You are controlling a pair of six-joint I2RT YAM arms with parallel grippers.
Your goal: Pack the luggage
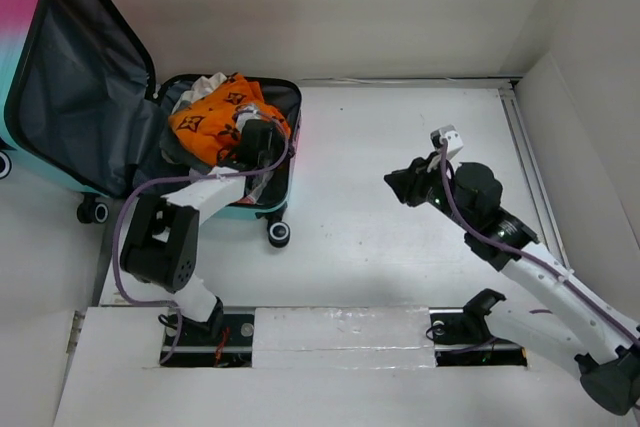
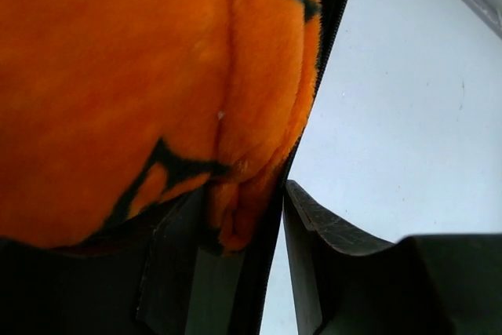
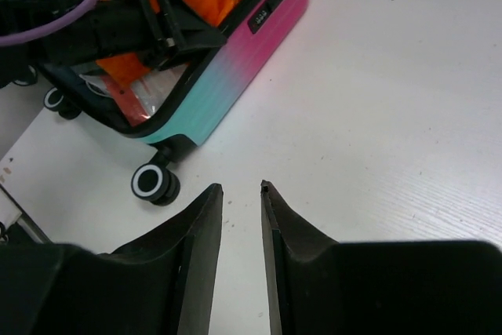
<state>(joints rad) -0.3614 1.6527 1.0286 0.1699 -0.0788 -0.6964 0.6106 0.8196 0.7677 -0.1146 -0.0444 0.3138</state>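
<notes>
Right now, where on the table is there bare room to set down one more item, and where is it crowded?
Free: the white table between the luggage and the right gripper, and the strip behind that gripper up to the back wall. Crowded: inside the luggage, where orange clothing and the left gripper fill it.

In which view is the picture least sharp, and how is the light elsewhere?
Left wrist view: the orange cloth is so close that it looks soft. Top view: even bright light, only faint shadows on the table. Right wrist view: the suitcase is sharp.
</notes>
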